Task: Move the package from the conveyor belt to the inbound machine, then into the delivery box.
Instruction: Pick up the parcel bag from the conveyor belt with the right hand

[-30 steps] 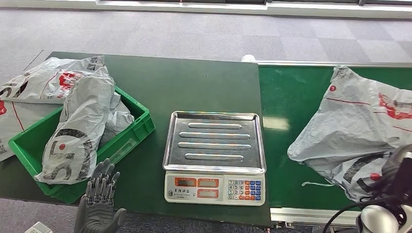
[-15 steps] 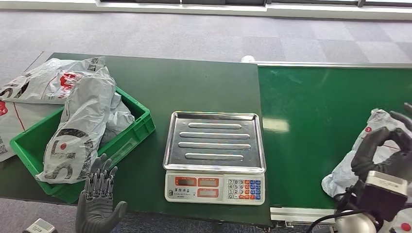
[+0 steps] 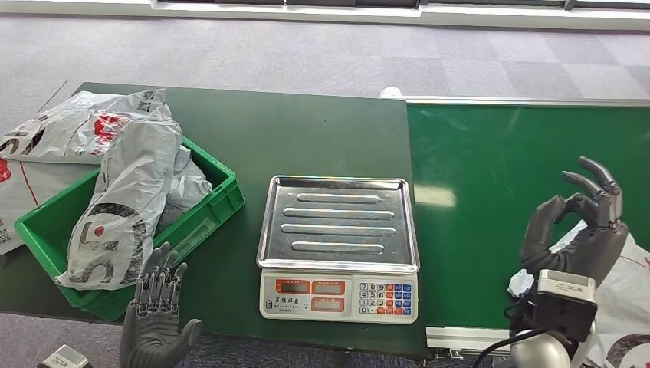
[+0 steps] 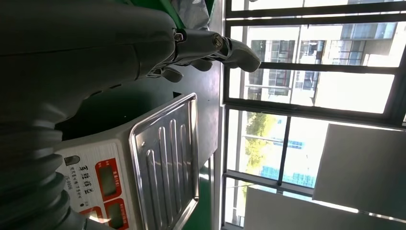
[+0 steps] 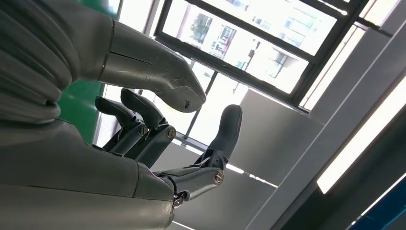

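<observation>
The package (image 3: 617, 295) has slid to the conveyor belt (image 3: 490, 192) edge beside the raised, empty right hand (image 3: 579, 230); pickup must restart. Left hand (image 3: 157, 322) hangs released, fingers spread

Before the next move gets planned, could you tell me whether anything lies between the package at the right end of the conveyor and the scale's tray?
Nothing visible does. The package lies at the belt's near right edge, partly behind the right hand. The green belt between it and the scale's tray is bare, and the tray carries nothing.
</observation>
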You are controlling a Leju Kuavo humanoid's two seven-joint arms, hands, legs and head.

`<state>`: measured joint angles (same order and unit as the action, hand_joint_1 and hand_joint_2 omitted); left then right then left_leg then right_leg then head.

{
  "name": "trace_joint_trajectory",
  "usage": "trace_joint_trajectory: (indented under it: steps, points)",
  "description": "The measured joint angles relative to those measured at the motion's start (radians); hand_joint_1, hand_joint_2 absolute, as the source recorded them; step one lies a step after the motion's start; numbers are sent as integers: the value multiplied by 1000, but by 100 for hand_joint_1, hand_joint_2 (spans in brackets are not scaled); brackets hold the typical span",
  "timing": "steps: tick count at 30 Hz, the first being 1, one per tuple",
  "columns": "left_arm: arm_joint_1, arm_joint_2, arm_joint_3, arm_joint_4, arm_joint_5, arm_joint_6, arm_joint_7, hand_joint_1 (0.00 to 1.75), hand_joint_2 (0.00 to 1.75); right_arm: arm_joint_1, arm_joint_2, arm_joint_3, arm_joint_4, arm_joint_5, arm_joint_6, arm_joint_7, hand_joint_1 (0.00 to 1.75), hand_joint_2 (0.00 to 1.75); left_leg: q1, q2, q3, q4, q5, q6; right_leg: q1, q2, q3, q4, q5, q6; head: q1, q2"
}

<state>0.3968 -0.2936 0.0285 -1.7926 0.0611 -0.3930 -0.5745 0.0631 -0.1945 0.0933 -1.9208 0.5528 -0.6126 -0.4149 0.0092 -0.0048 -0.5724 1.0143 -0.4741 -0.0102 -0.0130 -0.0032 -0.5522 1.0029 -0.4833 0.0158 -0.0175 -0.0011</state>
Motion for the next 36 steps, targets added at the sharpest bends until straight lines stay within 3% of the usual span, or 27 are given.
trace_joint_trajectory:
  steps: [3, 5, 7, 9, 13, 15, 17, 20, 24, 28, 36]
  points:
    - [-4, 6, -4, 0, -12, 19, -14, 0, 175, -40, -5, 35, 37, 65, 68, 4, 175, 175, 0, 2, -5, 0, -1, -1, 0, 2, 0, 0, 0, 0, 0, 0]
    - [-9, 14, -9, 1, -19, 44, -25, 0, 175, -85, 3, 81, 86, 129, 66, -4, 175, 175, 0, 4, -4, 0, -1, -2, 1, 4, 0, 0, 0, -1, 0, 0]
    - [-9, 23, -12, -1, -19, 71, -33, 0, 175, -128, 24, 138, 133, 189, 45, 13, 87, 175, 0, 4, 0, 0, 0, -2, 1, 4, 0, 1, 1, -1, 0, 0]
    - [-2, 31, -16, -7, -15, 90, -36, 0, 175, -165, 48, 187, 166, 267, 62, 102, 0, 175, 0, 3, 4, 0, 2, -4, 1, 3, -1, 1, 2, -3, 0, 0]
    - [31, 38, -27, -25, -13, 88, -24, 0, 175, -170, 67, 188, 196, 522, 220, 520, 0, 175, 1, -1, 3, 0, 2, -4, 1, 0, -3, 1, 1, -3, 0, 0]
    - [50, 37, -28, -33, -13, 65, -13, 0, 175, -113, 67, 113, 184, 638, 218, 640, 0, 175, 0, -5, 2, 1, 1, -3, 0, -5, -3, 0, 0, -1, 0, 0]
    - [66, 34, -27, -37, -13, 40, -7, 0, 175, -43, 70, -9, 150, 678, 208, 637, 0, 175, -1, -9, 0, 1, 0, -1, -1, -9, -2, 0, -2, 0, 0, 0]
    - [73, 26, -25, -38, -12, 11, 0, 0, 175, 31, 80, -196, 93, 664, 236, 567, 0, 175, -2, -9, -1, 1, -1, 0, -2, -8, -2, 0, -2, 0, 0, 0]
    - [69, 20, -24, -36, -11, 4, 5, 0, 175, 88, 85, -354, 61, 614, 229, 499, 0, 175, -2, -7, -1, 1, -1, 1, -2, -7, -3, 0, -2, 1, 0, 0]
    - [62, 9, -22, -34, -11, 4, 9, 0, 175, 114, 73, -423, 61, 578, 174, 460, 0, 175, -2, -6, -1, 1, -1, 0, -2, -7, -3, 0, -2, 1, 0, 0]
    - [58, -9, -9, -34, -12, 6, 16, 0, 175, 131, 48, -455, 65, 562, 138, 448, 0, 175, -2, -3, 1, 1, -1, 0, -2, -4, -2, 0, -2, 1, 0, 0]
